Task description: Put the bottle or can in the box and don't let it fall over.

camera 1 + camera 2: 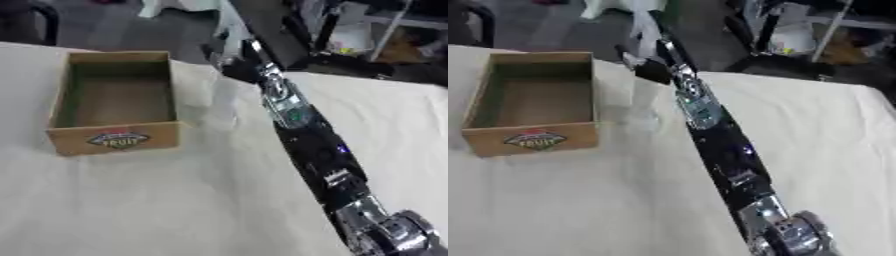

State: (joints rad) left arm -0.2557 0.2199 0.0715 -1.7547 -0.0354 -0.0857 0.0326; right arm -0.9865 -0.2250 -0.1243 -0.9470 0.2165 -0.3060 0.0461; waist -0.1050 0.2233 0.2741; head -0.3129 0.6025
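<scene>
The right arm (311, 142) reaches from the lower right corner diagonally up across the cream-covered counter (157, 200) toward its far edge. The right robot hand (651, 65) sits at the top of that arm, beside the box's far right corner, dark and blurred against the floor behind; whether its fingers are curled or straight cannot be told. Just below the hand stands a pale, see-through upright shape (642, 102), seemingly a clear bottle, on the counter just right of the box and outside it; whether the hand touches it is unclear. The cardboard box (114, 100) stands open-topped on the left of the counter, a "FRUIT" label (118, 139) on its near wall, and nothing shows inside it
</scene>
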